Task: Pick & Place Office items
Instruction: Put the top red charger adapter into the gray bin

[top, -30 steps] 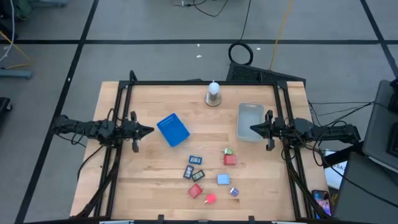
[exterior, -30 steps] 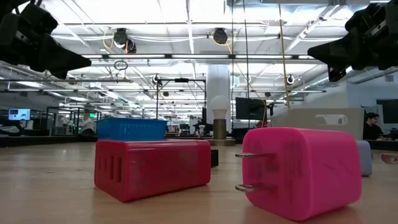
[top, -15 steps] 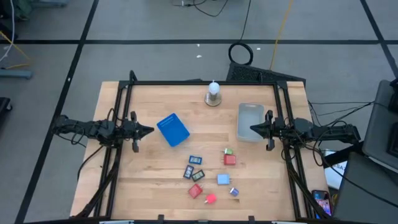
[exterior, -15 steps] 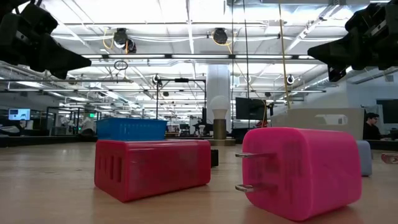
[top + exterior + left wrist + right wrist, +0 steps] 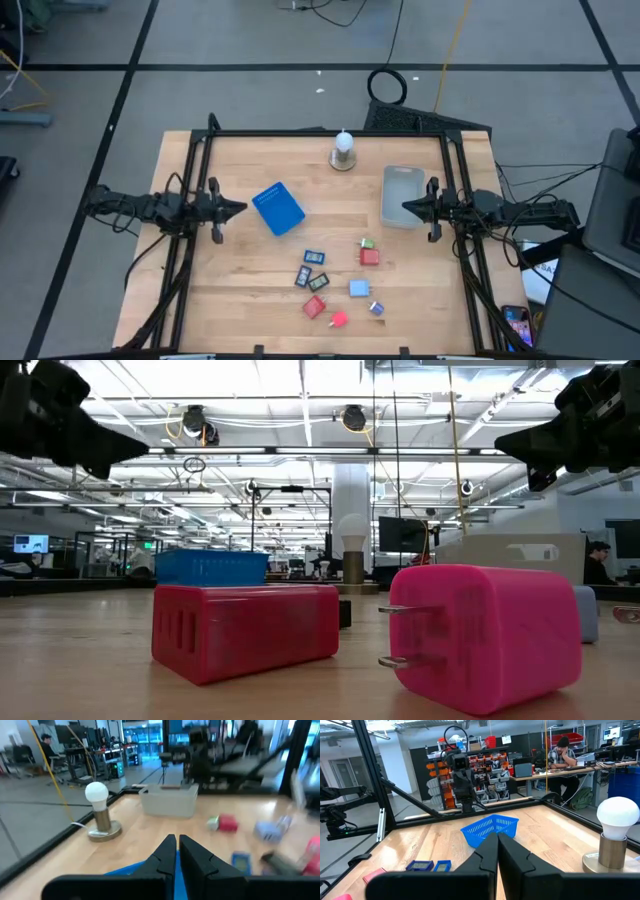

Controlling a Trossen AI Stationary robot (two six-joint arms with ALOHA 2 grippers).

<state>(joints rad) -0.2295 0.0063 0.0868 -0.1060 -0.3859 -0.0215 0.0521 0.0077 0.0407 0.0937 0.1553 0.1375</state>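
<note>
The office items lie scattered on the table's near middle: a red block (image 5: 369, 257) with a green piece (image 5: 366, 243), dark blue pieces (image 5: 314, 257), a light blue one (image 5: 358, 289), a purple one (image 5: 376, 309), a red block (image 5: 314, 307) and a pink plug-shaped block (image 5: 338, 320). In the low view the red block (image 5: 245, 630) and the pink block (image 5: 480, 635) rest flat on the wood. My left gripper (image 5: 243, 209) hovers shut at the table's left, beside the blue basket. My right gripper (image 5: 404, 208) hovers shut at the right, over the grey bin's near end.
A blue mesh basket (image 5: 278, 208) sits left of centre. A pale grey bin (image 5: 402, 194) stands at the right. A white bulb on a round base (image 5: 343, 150) stands near the far edge. Black frame rails (image 5: 195, 180) run along both sides. A person (image 5: 565, 750) sits beyond the table.
My left gripper has risen slightly, as the low view shows. The right arm and all the pieces have kept still.
</note>
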